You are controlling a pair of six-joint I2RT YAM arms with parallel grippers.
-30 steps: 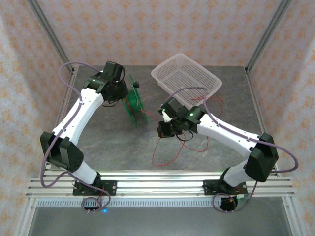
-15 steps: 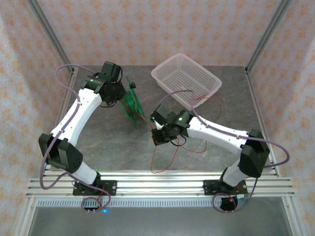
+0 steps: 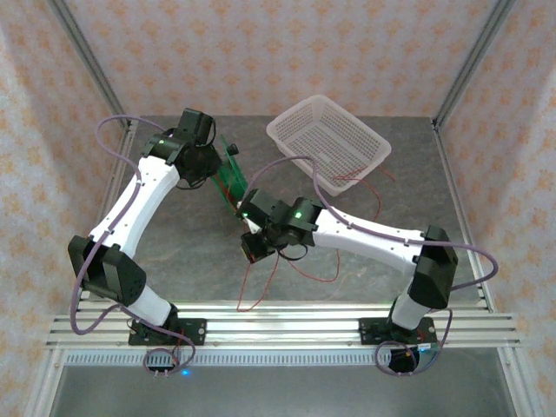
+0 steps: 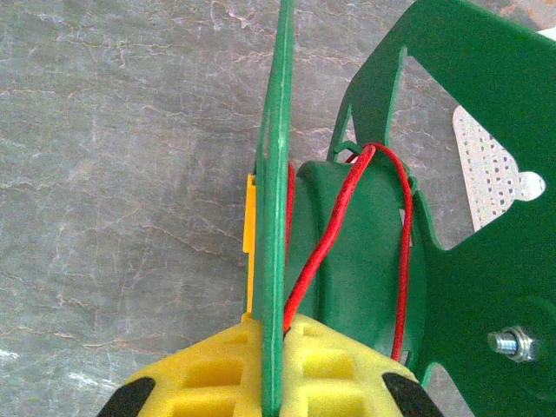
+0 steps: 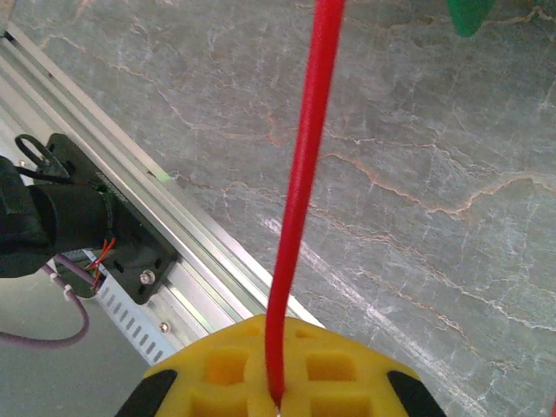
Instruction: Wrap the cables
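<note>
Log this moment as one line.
left gripper: shut on spool | right gripper: shut on wire | wire: partly on spool hub, rest loose over table | wrap: unfinished

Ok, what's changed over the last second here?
The right gripper, shut on the red cable, swung left across the table, dragging the cable's loose loops along. The left gripper kept holding the green spool; the basket stayed put.
</note>
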